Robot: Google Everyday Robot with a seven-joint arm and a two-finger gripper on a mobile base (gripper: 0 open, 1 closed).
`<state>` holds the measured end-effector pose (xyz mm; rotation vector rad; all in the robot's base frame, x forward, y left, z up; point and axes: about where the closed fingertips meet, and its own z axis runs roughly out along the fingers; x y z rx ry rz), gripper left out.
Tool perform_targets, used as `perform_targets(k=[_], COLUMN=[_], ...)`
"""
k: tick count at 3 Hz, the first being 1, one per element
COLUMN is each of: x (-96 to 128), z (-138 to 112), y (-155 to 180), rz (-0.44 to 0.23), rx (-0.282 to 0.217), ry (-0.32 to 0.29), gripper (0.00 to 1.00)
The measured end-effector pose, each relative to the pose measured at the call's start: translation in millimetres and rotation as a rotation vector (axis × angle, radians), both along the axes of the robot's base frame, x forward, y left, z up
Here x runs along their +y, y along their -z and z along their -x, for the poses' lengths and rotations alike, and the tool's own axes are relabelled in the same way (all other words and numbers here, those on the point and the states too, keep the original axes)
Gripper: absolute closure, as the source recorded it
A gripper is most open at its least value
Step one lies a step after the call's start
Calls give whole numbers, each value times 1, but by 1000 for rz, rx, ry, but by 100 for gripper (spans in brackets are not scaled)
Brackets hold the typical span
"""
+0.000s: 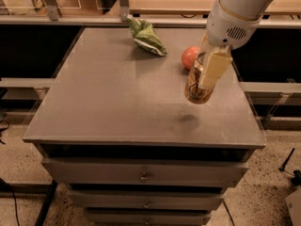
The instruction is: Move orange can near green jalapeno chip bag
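Note:
The orange can (195,86) hangs tilted in the air above the right middle of the grey table (103,93), held by my gripper (207,72). Its shadow lies on the table below it. A cream finger (214,67) presses along the can's right side. The white arm comes down from the upper right. The green jalapeno chip bag (146,36) lies at the far edge of the table, left of centre-right, well apart from the can.
A red-orange apple (189,57) sits on the table just behind the can, partly hidden by it. The table has drawers (143,175) below its front edge. A counter and rail run behind the table.

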<state>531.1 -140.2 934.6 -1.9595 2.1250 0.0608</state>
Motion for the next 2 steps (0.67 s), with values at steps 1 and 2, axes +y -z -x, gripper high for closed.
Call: perform_targets(k=[1,2], x=[30,53], z=[-36,-66], y=[-22,-34], rz=[-12,-22], rx=[-61,-106], ry=[-35,-50], gripper=[100,100])
